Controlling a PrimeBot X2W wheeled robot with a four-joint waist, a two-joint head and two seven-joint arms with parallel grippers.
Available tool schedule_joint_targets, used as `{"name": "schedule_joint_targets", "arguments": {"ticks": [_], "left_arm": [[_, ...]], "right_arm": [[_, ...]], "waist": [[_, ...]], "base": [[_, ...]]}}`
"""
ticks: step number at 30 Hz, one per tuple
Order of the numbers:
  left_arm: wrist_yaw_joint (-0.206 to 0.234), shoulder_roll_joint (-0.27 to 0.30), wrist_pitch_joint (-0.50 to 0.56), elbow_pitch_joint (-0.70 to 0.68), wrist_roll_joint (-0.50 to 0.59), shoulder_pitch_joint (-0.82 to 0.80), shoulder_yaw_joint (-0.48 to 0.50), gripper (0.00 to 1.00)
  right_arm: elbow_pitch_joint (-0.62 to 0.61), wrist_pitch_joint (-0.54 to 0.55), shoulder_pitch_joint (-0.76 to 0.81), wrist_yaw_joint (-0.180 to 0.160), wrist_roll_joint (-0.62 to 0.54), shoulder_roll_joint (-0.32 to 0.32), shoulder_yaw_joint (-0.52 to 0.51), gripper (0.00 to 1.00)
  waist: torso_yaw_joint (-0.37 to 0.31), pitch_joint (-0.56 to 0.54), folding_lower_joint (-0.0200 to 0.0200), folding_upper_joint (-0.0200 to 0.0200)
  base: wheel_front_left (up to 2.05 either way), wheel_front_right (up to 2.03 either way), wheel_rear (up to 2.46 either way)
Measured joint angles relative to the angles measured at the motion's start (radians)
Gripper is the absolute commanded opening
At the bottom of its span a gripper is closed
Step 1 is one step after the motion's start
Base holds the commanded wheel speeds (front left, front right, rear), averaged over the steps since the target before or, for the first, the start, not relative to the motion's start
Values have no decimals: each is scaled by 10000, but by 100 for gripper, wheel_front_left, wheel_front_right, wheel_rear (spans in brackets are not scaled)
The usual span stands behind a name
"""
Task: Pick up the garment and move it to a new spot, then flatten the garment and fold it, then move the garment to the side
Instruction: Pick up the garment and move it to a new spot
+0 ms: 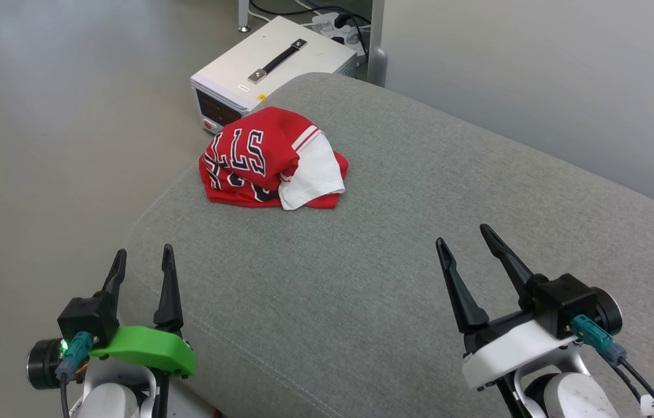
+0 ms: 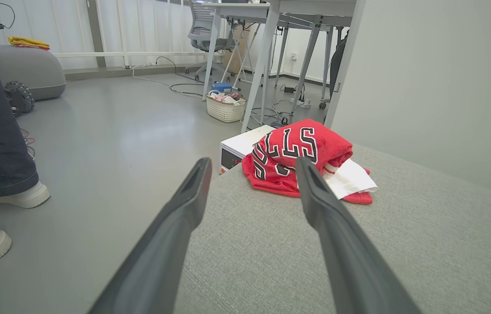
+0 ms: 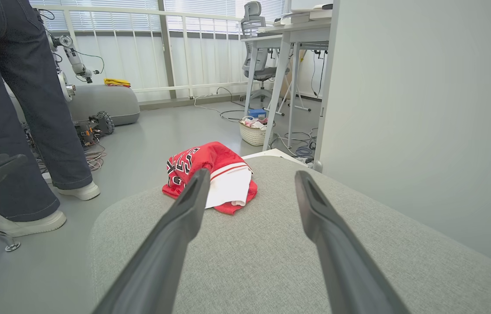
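Red cloth with black, white-edged lettering is what you have ahead of you: the garment (image 1: 271, 159) sits crumpled in a rounded heap on the grey fabric cushion (image 1: 408, 244), close to its far left corner, with a white sleeve (image 1: 315, 174) spilling out on the heap's right side and a band of red-and-white stripes just above it. Your left gripper (image 1: 144, 249) is at the lower left over the cushion's near left edge, its two dark fingers spread apart and pinching nothing. Your right gripper (image 1: 461, 234) is at the lower right above the cushion, fingers likewise spread wide and empty. Both are well apart from the garment, and neither touches the fabric surface as far as you can tell. In the left wrist view the heap shows between and just behind the fingertips, nearer the right finger (image 2: 315, 205); in the right wrist view it lies beside the left finger (image 3: 188, 209), which covers part of it. On the floor just beyond the cushion's corner stands a white box (image 1: 271, 64) with a black carrying handle. A person in dark trousers and white shoes (image 3: 23, 109) stands on the grey floor off to the left, and a pale basket (image 2: 225, 109) sits under a desk farther back.
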Motion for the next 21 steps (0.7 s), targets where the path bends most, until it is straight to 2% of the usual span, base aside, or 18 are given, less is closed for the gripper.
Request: {"name": "schedule_joint_targets", "arguments": {"ticks": [11, 21], "left_arm": [[-4, 73, -19, 163, -173, -232, -61, 100], [-236, 481, -19, 420, -757, -1198, 215, 100]], "right_arm": [[10, 102, -27, 0, -2, 4, -84, 100], [-244, 489, -337, 0, -265, 6, -316, 100]], "waist": [[-92, 249, 0, 0], [-781, 676, 0, 0]], "base": [[0, 0, 0], [0, 0, 0]]}}
